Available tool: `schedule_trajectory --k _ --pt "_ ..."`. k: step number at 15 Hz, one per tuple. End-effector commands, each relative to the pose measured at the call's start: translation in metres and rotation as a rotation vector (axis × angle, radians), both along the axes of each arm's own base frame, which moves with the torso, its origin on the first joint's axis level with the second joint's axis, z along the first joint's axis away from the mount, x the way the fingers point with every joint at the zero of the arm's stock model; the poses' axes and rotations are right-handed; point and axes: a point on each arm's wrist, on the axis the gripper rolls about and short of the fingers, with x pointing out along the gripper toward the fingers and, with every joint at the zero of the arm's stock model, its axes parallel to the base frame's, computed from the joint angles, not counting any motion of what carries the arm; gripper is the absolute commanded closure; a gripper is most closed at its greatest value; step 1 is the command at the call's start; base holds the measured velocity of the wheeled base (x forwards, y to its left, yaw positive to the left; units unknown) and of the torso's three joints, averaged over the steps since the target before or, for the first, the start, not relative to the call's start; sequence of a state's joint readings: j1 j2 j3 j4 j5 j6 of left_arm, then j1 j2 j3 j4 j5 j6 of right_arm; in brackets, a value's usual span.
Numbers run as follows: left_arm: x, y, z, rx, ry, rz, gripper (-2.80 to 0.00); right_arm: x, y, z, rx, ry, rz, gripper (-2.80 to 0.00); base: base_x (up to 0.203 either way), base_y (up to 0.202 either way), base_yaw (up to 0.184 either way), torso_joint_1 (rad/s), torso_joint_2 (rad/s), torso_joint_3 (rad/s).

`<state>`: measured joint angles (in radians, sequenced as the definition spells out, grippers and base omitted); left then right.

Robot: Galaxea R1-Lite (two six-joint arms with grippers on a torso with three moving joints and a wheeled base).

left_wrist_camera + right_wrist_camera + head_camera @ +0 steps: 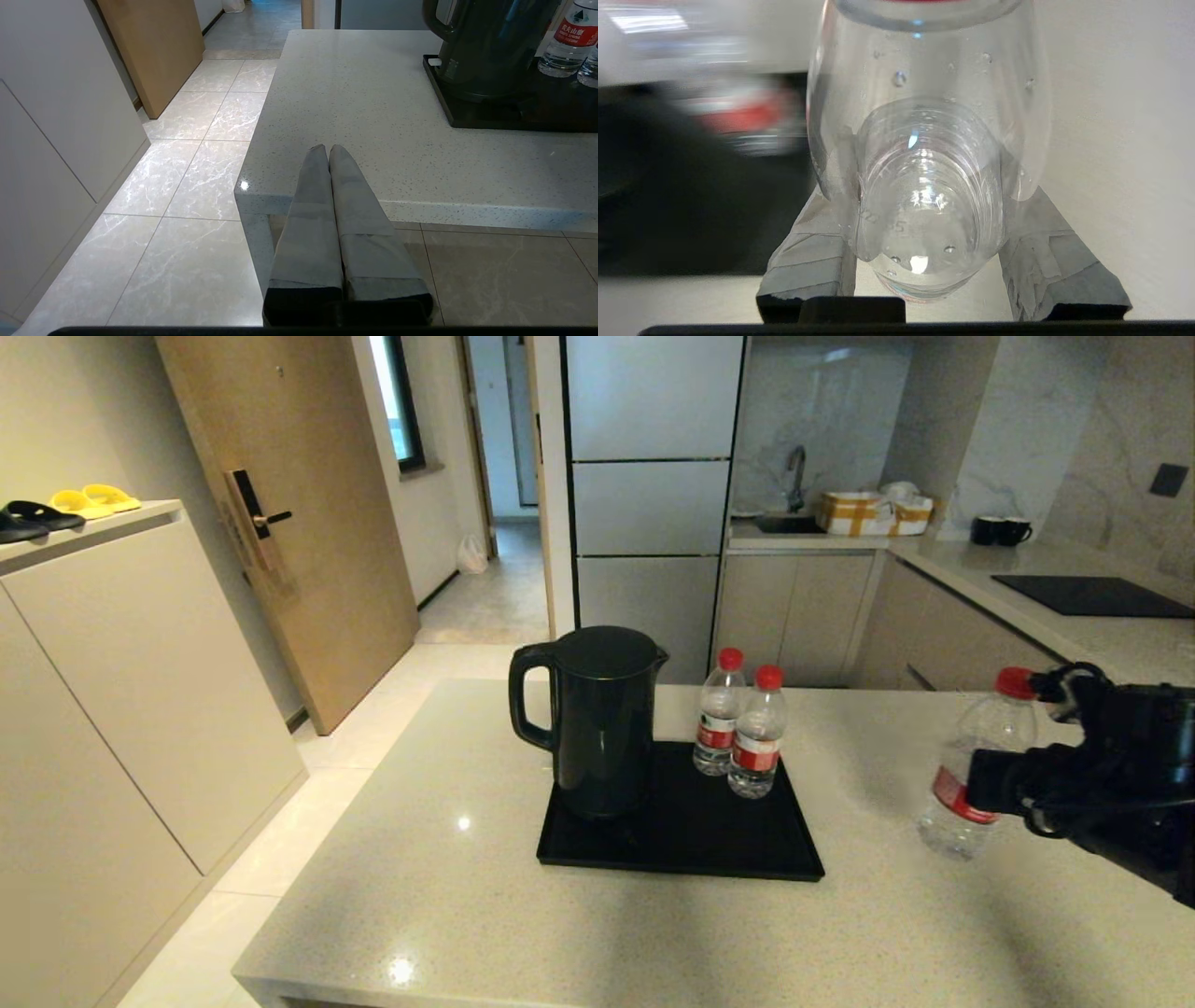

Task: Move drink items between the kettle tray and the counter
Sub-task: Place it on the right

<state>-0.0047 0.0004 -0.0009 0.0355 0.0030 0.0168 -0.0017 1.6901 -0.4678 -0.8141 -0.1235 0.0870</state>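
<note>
A clear water bottle (971,765) with a red cap sits tilted in my right gripper (991,786), to the right of the kettle tray (709,845) and low over the beige counter (448,896). In the right wrist view the fingers (808,252) press both sides of the bottle (924,154); whether its base touches the counter is unclear. On the tray stand the black kettle (597,719) and two more red-capped bottles (719,714) (758,733). My left gripper (324,149) is shut and empty at the counter's front left corner, outside the head view.
Two black mugs (999,530), a black hob (1092,595) and a yellow-taped box (873,513) sit on the grey worktop behind. The counter's front edge (420,210) drops to tiled floor. A cabinet with slippers (84,502) stands at the left.
</note>
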Motion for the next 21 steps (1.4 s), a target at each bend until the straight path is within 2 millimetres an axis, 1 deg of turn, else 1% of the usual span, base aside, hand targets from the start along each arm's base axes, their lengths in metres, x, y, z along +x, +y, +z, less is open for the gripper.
schedule_trajectory --k 1,2,4,5,6,7,8,9,13,15,18,21 --pt "0.000 0.000 0.000 0.000 0.000 0.000 0.00 0.000 -0.041 -0.028 0.017 0.052 -0.126 0.00 0.000 0.000 0.000 0.000 0.00 0.000" --pt "0.000 0.000 0.000 0.000 -0.001 0.000 0.00 0.005 -0.049 -0.040 0.021 0.045 -0.143 0.00 0.000 0.000 0.000 0.000 0.00 0.000" --pt "0.000 0.000 0.000 0.000 0.000 0.000 0.00 0.013 -0.060 -0.065 0.017 0.000 -0.166 0.00 0.000 0.000 0.000 0.000 0.00 0.000" --pt "0.000 0.000 0.000 0.000 0.000 0.000 0.00 0.014 -0.063 -0.078 0.013 -0.024 -0.171 0.00 0.000 0.000 0.000 0.000 0.00 0.000" --pt "0.000 0.000 0.000 0.000 0.000 0.000 0.00 0.008 -0.063 -0.094 0.015 -0.006 -0.176 0.00 0.000 0.000 0.000 0.000 0.00 0.000" --pt "0.000 0.000 0.000 0.000 0.002 0.000 0.00 0.003 -0.062 -0.102 0.013 0.017 -0.175 0.00 0.000 0.000 0.000 0.000 0.00 0.000" --pt "0.000 0.000 0.000 0.000 -0.001 0.000 0.00 0.002 -0.062 -0.101 0.001 0.009 -0.169 0.00 0.000 0.000 0.000 0.000 0.00 0.000" --pt "0.000 0.000 0.000 0.000 0.000 0.000 0.00 0.002 -0.063 -0.095 -0.009 -0.022 -0.162 -2.80 0.000 0.000 0.000 0.000 0.00 0.000" --pt "0.000 0.000 0.000 0.000 0.000 0.000 0.00 -0.008 -0.060 -0.088 0.030 -0.033 -0.154 -2.80 0.000 0.000 0.000 0.000 0.00 0.000" --pt "0.000 0.000 0.000 0.000 0.000 0.000 0.00 -0.014 -0.058 -0.089 0.042 -0.017 -0.135 -2.80 0.000 0.000 0.000 0.000 0.00 0.000" --pt "0.000 0.000 0.000 0.000 0.000 0.000 0.00 -0.015 -0.058 -0.091 0.042 -0.005 -0.136 -2.80 0.000 0.000 0.000 0.000 0.00 0.000" --pt "0.000 0.000 0.000 0.000 0.000 0.000 0.00 -0.019 -0.056 -0.087 0.047 -0.010 -0.126 -2.80 0.000 0.000 0.000 0.000 0.00 0.000"
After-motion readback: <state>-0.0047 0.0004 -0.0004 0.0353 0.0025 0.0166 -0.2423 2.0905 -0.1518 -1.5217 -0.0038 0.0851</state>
